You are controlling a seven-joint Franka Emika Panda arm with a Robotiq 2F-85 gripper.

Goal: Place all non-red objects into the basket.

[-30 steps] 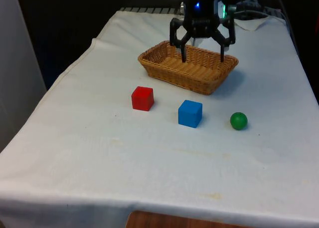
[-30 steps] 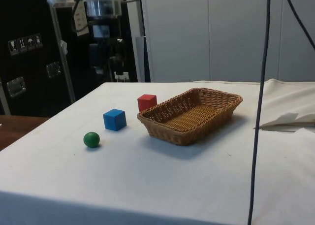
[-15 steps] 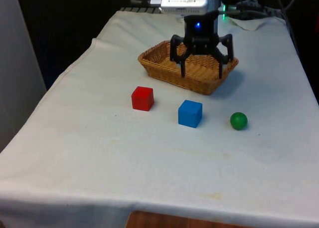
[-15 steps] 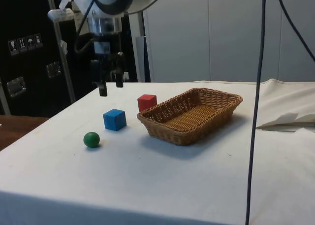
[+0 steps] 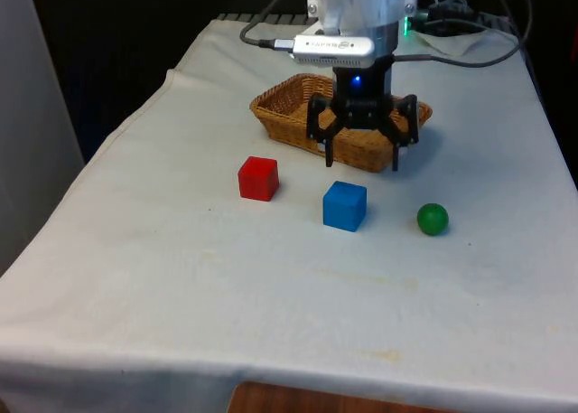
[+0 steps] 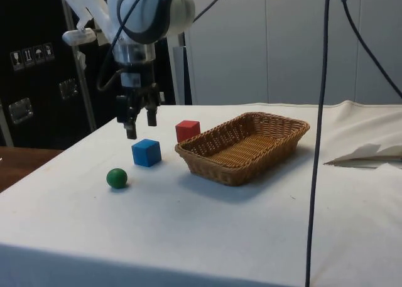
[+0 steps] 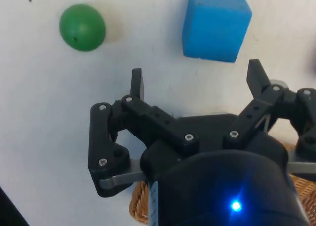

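A blue cube (image 5: 345, 205) (image 6: 146, 152) (image 7: 215, 24) rests on the white cloth, between a red cube (image 5: 258, 178) (image 6: 187, 130) and a green ball (image 5: 433, 219) (image 6: 117, 178) (image 7: 82, 27). Behind them stands a wicker basket (image 5: 280, 108) (image 6: 251, 146), with nothing showing inside it. My gripper (image 5: 361, 163) (image 6: 141, 127) (image 7: 196, 82) hangs open above the cloth, between the basket's front rim and the blue cube, a little above and behind the cube. Nothing is between its fingers.
The table's edge runs along the front view's left, beside a dark gap. A rumpled white cloth (image 6: 370, 152) lies beyond the basket in the side view. A dark cable (image 6: 318, 136) hangs down in front of the side camera.
My gripper has moved down, and now hangs just behind the blue cube. It stayed open. The cubes, ball and basket have not moved.
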